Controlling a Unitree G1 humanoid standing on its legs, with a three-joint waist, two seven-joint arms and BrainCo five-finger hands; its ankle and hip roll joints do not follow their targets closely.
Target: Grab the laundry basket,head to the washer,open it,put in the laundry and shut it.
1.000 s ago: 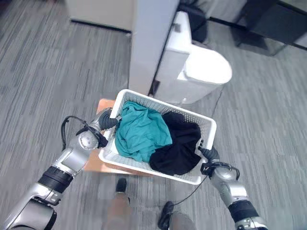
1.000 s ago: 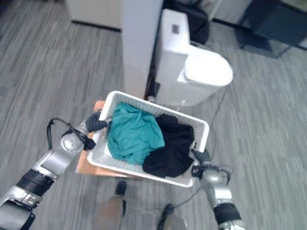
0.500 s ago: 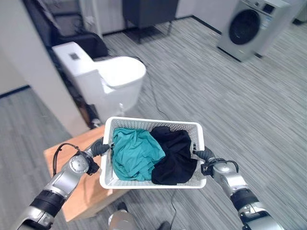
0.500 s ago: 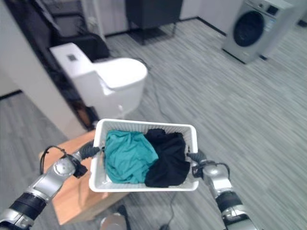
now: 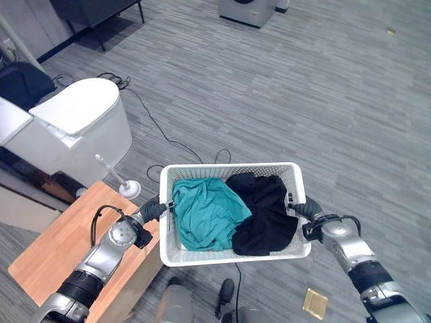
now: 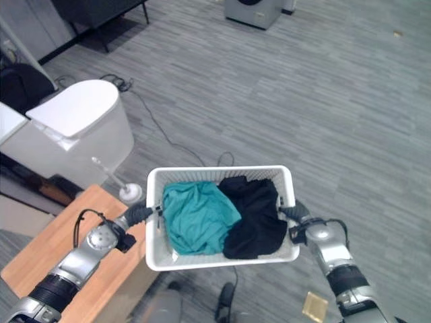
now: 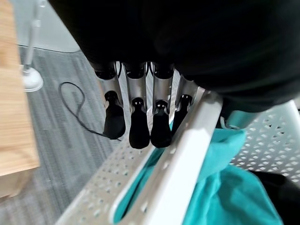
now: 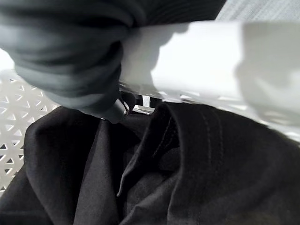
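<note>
The white laundry basket (image 5: 229,166) hangs between my two hands above the grey floor. A teal garment (image 5: 205,212) fills its left half and a black garment (image 5: 266,208) its right half. My left hand (image 5: 153,208) is shut on the basket's left rim, and the left wrist view has its fingers (image 7: 140,126) curled under that rim (image 7: 187,154). On the opposite rim my right hand (image 5: 306,212) is shut too, wrapped round the white edge (image 8: 201,51) above the black cloth (image 8: 164,178). The washer (image 5: 249,10) stands far off at the top edge.
A low wooden table (image 5: 60,249) sits just left of the basket, under my left arm. A white toilet (image 5: 74,128) and a toilet brush (image 5: 124,188) stand at the left. A black cable (image 5: 158,131) trails across the carpet. A small tan object (image 5: 314,303) lies at lower right.
The whole view has swung round. Both hands still hold the basket, which has come off the wooden table and now hangs past its edge. The washer now shows at top centre.
</note>
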